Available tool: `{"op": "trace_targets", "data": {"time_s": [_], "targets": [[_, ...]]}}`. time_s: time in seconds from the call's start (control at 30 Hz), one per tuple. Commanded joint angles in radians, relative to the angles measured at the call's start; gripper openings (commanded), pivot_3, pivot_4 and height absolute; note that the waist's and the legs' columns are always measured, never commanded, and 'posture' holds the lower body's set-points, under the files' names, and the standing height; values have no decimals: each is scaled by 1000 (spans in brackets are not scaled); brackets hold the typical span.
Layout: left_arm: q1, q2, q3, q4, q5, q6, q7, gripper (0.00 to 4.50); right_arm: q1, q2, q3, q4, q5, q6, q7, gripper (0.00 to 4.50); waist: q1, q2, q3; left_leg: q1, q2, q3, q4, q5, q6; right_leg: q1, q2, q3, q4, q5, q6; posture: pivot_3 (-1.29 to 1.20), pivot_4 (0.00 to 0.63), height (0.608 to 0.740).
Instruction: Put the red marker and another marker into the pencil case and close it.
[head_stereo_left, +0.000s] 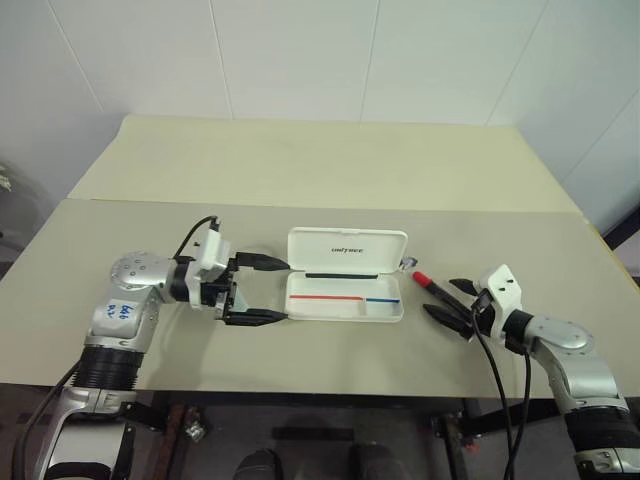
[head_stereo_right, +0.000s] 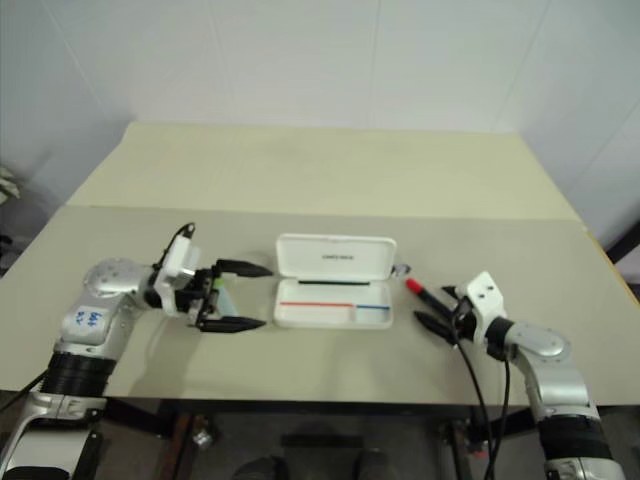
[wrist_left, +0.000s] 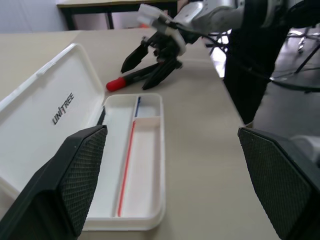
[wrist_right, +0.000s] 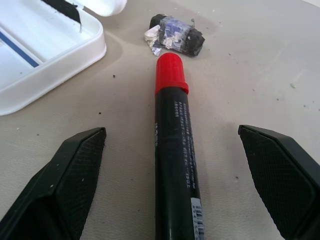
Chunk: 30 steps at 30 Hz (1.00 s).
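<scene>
Here the right gripper (head_stereo_left: 455, 309) stood spread, its fingers either side of the red marker (wrist_right: 172, 150), which lay flat on the desk (head_stereo_left: 330, 180) with its red cap pointing away. A sound grasp would likely call for advancing along the barrel and closing squarely across the black body. Beyond the cap lay a small dark scrap (wrist_right: 175, 34). The left gripper (head_stereo_left: 257, 291) was likewise spread, holding nothing, just beside the pencil case (head_stereo_left: 345, 275), which lay open, its striped tray empty.
</scene>
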Motion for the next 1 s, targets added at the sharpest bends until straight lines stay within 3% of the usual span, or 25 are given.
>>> {"op": "trace_targets", "data": {"time_s": [0.03,0.13,0.37,0.63,0.73,0.77,1.0], "targets": [[3,29,43,0,-58,23,-41,4500,-5,4,-1,40,-8,61,-31,3922,-2,0,0,0,0,0,0,0,0,0,0,0,0,0,0,0,150,740],[-1,40,52,11,-57,16,-49,4500,-4,11,0,34,4,97,-27,2926,-5,-1,0,0,2,-1,0,1,1,1,-3,0,0,-4,-10,0,150,740],[-18,34,65,22,-55,5,-36,4500,-2,9,-3,14,14,101,-16,694,-11,-1,-1,1,-4,-3,0,1,2,3,-13,0,-4,-2,-12,0,150,740],[-32,29,79,47,-65,-17,-44,4500,-46,-33,-11,-58,-24,46,-28,619,-12,0,0,-1,-5,-5,-2,1,4,1,-15,0,-6,-1,-12,0,150,740],[-32,27,86,50,-76,-23,-51,4500,-42,-64,-21,-134,-30,46,-20,619,-11,0,0,-2,-5,-5,-4,4,7,-1,-14,-1,-6,1,-8,0,150,740],[-32,26,88,52,-80,-25,-54,4500,-42,-73,-28,-162,-30,51,-24,619,-10,0,0,-3,-4,-5,-6,3,7,-2,-13,-1,-6,5,0,0,150,740],[-32,14,108,66,-103,-40,-73,4500,-58,-151,-73,-382,-4,126,-36,619,-10,0,0,-3,-4,-2,-15,3,6,-5,-11,-3,-10,4,2,0,150,740]]}}
